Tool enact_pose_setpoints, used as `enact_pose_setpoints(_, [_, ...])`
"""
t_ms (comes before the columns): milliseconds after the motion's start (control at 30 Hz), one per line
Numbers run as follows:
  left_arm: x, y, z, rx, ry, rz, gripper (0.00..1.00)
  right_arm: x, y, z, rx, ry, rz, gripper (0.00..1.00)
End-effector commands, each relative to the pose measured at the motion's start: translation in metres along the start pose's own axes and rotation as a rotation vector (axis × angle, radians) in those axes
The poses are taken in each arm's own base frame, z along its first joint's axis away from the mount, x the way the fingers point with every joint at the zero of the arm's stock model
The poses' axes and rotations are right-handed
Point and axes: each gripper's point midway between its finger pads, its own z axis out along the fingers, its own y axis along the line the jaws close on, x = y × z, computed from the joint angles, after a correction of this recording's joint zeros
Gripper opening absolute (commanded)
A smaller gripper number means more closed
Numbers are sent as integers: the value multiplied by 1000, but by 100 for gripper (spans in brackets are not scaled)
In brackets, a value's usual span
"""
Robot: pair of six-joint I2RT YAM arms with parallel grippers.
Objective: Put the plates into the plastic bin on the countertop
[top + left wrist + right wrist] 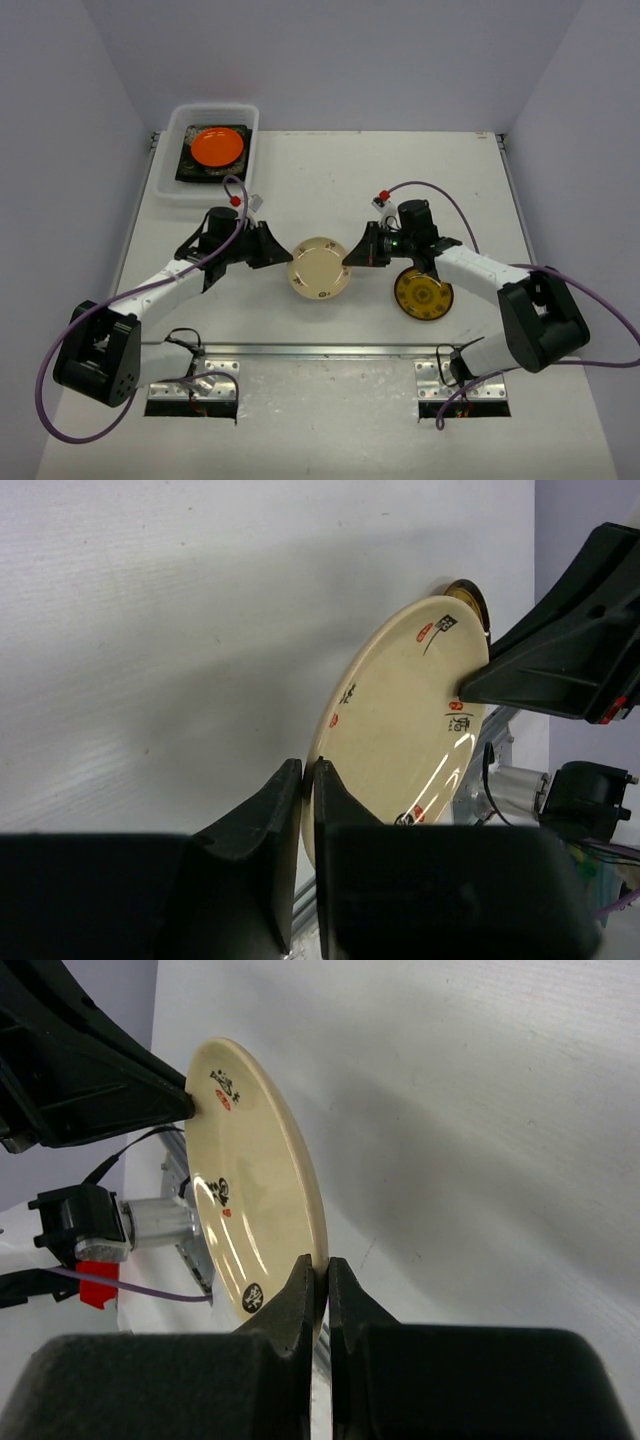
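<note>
The cream round plate (319,268) hangs above the countertop (330,185) between both arms. My left gripper (283,253) is shut on its left rim; in the left wrist view the gripper (308,770) pinches the plate (400,730). My right gripper (352,255) is shut on the right rim; in the right wrist view the gripper (327,1265) clamps the plate (250,1175). The yellow-patterned plate (423,293) lies under the right arm. The plastic bin (172,168) at the far left holds the orange plate (217,146) on dark square plates (190,168).
A metal rail (320,349) runs along the countertop's front edge. Purple cables loop from both arms. Grey walls close in the left, right and back sides.
</note>
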Motion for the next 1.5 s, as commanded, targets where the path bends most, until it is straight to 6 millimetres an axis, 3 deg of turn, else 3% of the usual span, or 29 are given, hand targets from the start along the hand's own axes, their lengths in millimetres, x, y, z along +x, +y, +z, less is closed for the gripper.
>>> enact_pose_setpoints(0, [-26,-38,3,140,-56,89,21,-7,23,3,-119,2,-24,0])
enact_pose_setpoints(67, [-23,-38,6,147,-43,90,28,-9,24,4,-126,0,-10,0])
enact_pose_setpoints(167, [-20,-35,8,141,-33,89,29,-11,23,4,-134,0,2,0])
enact_pose_setpoints(200, [-20,-34,9,139,-31,89,26,-11,23,4,-135,-1,3,0])
enact_pose_setpoints(300, [-24,-32,9,118,-53,86,0,-14,18,1,-121,-17,14,0])
enact_pose_setpoints(367, [-35,-30,8,83,-93,68,0,-14,12,-2,-103,-32,26,5])
enact_pose_setpoints(467, [-63,-26,5,2,-183,25,0,-16,-3,-11,-71,-62,64,49])
enact_pose_setpoints(533, [-87,-31,-3,-14,-247,-17,0,-14,-14,-16,-45,-75,96,88])
enact_pose_setpoints(600, [-151,-13,-33,-122,-456,-122,0,-16,-33,-30,49,-126,121,98])
enact_pose_setpoints(667, [-193,16,-66,-244,-631,-244,0,-14,-46,-44,128,-165,113,99])
enact_pose_setpoints(767, [-238,58,-112,-409,-902,-424,0,-5,-56,-62,205,-189,96,99])
enact_pose_setpoints(900, [-285,100,-135,-476,-1093,-556,0,-8,-60,-86,303,-277,81,99])
enact_pose_setpoints(967, [-323,134,-122,-528,-1107,-577,0,-3,-75,-104,429,-332,113,99])
enact_pose_setpoints(1000, [-345,136,-126,-520,-1130,-565,0,-2,-73,-108,430,-344,103,99])
enact_pose_setpoints(1100, [-391,155,-105,-515,-1093,-524,0,7,-53,-112,338,-355,64,99])
enact_pose_setpoints(1200, [-407,177,-85,-570,-1032,-535,0,12,-46,-117,322,-364,51,99])
enact_pose_setpoints(1333, [-407,200,-68,-621,-991,-566,6,10,-40,-128,341,-378,13,99])
enact_pose_setpoints(1400, [-409,201,-66,-613,-991,-567,21,9,-38,-130,343,-380,1,99])
enact_pose_setpoints(1467, [-411,202,-65,-609,-990,-574,47,9,-36,-131,345,-377,-6,99])
